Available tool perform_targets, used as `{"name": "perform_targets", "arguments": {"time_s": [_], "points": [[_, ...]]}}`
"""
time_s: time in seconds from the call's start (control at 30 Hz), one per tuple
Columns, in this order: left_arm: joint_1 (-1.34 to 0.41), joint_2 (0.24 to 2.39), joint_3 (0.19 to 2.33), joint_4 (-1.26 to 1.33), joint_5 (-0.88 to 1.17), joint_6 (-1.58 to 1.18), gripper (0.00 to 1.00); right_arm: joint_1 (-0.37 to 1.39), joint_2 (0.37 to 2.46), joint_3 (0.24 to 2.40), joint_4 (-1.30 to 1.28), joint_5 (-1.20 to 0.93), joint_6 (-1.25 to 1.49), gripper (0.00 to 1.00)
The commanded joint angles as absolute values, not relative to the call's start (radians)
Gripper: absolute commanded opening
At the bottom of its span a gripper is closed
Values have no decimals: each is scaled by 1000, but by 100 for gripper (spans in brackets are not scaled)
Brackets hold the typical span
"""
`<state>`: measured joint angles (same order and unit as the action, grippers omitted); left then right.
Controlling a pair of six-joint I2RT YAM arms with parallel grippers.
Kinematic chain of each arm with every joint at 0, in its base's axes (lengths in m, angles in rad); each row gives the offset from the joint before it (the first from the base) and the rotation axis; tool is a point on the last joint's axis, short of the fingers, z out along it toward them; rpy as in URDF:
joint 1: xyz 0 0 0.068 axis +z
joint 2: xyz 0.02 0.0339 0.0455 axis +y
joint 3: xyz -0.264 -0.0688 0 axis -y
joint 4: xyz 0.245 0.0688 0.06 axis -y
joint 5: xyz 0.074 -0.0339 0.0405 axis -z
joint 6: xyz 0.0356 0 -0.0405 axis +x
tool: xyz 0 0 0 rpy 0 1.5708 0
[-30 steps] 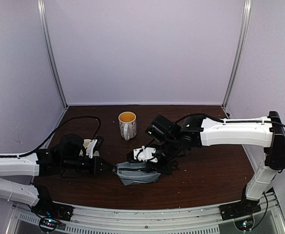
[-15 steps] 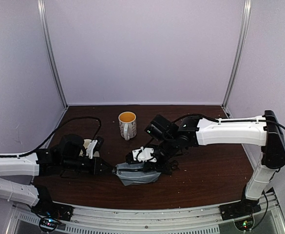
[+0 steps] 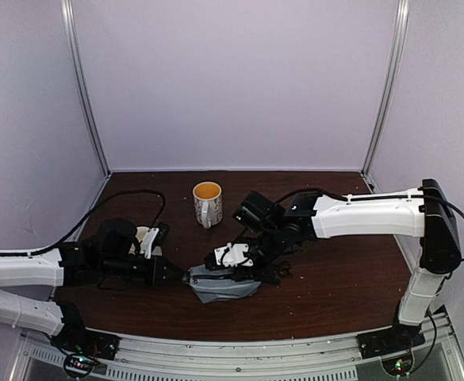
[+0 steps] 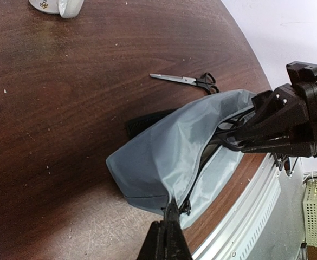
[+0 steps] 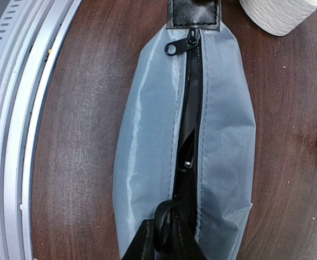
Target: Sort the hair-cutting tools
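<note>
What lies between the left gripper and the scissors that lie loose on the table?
The grey pouch, as the left wrist view shows: the left gripper pinches its near end, and the loose scissors lie on the table beyond it.

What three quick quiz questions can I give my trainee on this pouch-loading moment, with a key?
1. True or false: the loose scissors lie inside the pouch.
2. The left gripper pinches: A) the loose scissors B) the pouch's end C) nothing.
3. Which gripper holds black-handled scissors in the pouch's open zip?
Key: 1 false, they lie on the table; 2 B; 3 the right gripper.
</note>
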<state>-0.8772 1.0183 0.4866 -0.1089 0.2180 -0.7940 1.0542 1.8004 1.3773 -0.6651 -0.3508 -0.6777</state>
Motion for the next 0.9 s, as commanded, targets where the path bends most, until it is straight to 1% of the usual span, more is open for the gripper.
{"name": "perform_targets", "arguments": {"time_s": [0.0, 0.07, 0.1, 0.2, 0.3, 0.57, 0.87], "points": [[-879, 1019, 518, -110, 227, -774, 0, 1047, 1783, 1374, -645, -247, -675, 15], [-879, 1020, 520, -112, 230, -771, 0, 1044, 1770, 1364, -637, -208, -677, 16], [-880, 1020, 522, -113, 230, -771, 0, 1040, 1766, 1365, -641, -199, -681, 14], [-879, 1021, 524, -115, 230, -767, 0, 1030, 1750, 1364, -653, -207, -688, 5], [-879, 1032, 526, -109, 234, -765, 0, 1029, 1750, 1365, -656, -226, -705, 0], [-879, 1037, 525, -104, 239, -763, 0, 1035, 1797, 1402, -663, -257, -720, 0], [-879, 1038, 513, -94, 236, -766, 0, 1038, 1791, 1407, -678, -310, -845, 0]]}}
